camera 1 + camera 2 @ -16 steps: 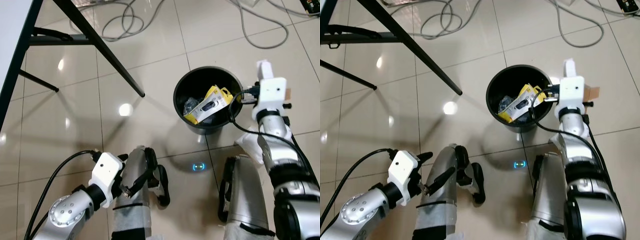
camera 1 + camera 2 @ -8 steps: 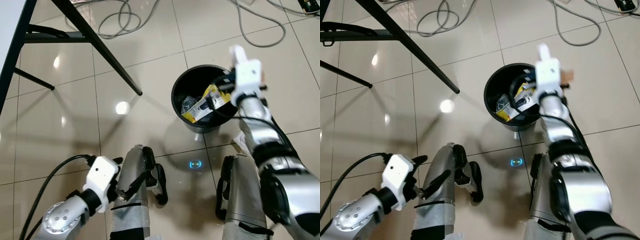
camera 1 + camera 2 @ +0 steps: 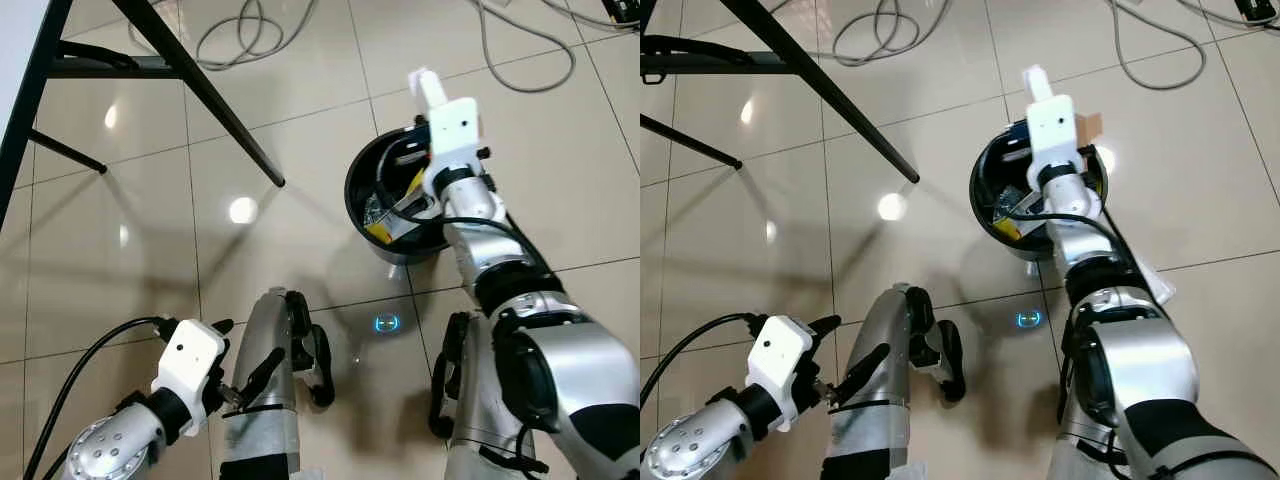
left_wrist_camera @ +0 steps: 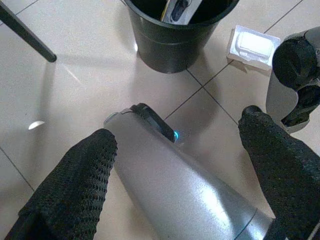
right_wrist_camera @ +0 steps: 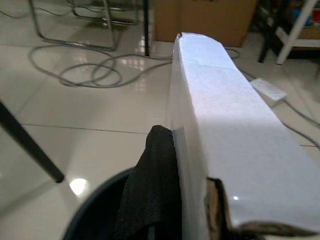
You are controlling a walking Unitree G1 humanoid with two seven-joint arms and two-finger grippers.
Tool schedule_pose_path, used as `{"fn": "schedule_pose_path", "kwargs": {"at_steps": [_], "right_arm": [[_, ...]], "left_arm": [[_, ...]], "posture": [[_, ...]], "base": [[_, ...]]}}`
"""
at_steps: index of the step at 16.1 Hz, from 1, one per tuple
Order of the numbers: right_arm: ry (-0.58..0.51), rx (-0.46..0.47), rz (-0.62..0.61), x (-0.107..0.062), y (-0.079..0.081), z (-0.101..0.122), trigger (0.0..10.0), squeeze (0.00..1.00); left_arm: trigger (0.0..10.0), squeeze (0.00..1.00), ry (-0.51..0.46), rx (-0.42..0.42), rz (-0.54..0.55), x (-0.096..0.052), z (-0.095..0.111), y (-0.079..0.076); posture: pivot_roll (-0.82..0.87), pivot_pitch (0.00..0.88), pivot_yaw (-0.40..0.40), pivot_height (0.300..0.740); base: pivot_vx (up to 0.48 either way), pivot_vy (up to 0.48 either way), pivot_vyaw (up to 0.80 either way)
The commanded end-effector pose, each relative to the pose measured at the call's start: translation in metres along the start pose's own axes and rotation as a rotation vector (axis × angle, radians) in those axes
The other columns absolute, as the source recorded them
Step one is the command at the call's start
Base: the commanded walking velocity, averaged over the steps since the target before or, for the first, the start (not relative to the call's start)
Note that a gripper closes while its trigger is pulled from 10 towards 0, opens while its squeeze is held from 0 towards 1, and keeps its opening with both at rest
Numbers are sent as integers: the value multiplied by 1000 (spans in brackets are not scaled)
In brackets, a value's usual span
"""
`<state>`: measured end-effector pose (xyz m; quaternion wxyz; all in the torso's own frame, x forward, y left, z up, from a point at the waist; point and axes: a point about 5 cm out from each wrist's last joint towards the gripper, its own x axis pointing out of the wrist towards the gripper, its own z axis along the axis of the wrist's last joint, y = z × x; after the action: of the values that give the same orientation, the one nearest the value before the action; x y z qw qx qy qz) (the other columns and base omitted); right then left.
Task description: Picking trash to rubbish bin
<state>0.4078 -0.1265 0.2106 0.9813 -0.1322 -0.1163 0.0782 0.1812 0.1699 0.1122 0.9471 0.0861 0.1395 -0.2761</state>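
The right gripper [image 5: 165,190] is clamped on a white cardboard box [image 5: 225,130], held above the black rubbish bin [image 3: 372,240]; a finger [image 5: 152,185] presses its flat side. The box looks light, stiff and crushable, best gripped across its flat faces. The left gripper [image 4: 175,165] hangs wide apart, holding nothing, above the glossy tile floor [image 3: 280,120].

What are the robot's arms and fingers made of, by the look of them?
Both arms are rounded, shiny silver shells with black joints. Each wrist carries a boxy white block, with a black cable looping from it. The left gripper has two long black fingers with a dimpled, mesh-like surface. One black finger of the right gripper looks matte.
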Motion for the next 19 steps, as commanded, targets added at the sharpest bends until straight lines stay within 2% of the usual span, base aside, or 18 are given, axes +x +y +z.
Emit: {"fn": "schedule_pose_path", "kwargs": {"at_steps": [1,6,8,12,14,19], "right_arm": [[12,19,54,-3,15,-6,10000,0],[13,59,115,-7,40,-11,10000,0],[17,63,126,-7,46,-11,10000,0],[54,75,148,-13,57,-22,10000,0],[90,73,173,-23,67,-36,10000,0],[151,106,158,-36,69,-54,10000,0]], "left_arm": [[10000,0,52,-12,23,-9,-9,1],[10000,0,76,-13,29,-18,-10,0],[10000,0,82,-14,30,-21,-10,-1],[10000,0,91,-18,30,-23,-11,-3],[10000,0,95,-23,32,-25,-11,-4],[10000,0,101,-27,35,-27,-12,-6]], "posture": [[303,596,219,590],[328,622,225,590],[334,628,226,590],[337,632,222,590],[339,638,216,590],[343,639,214,590]], "base": [[0,0,0],[0,0,0],[0,0,0],[0,0,0],[0,0,0],[0,0,0]]}}
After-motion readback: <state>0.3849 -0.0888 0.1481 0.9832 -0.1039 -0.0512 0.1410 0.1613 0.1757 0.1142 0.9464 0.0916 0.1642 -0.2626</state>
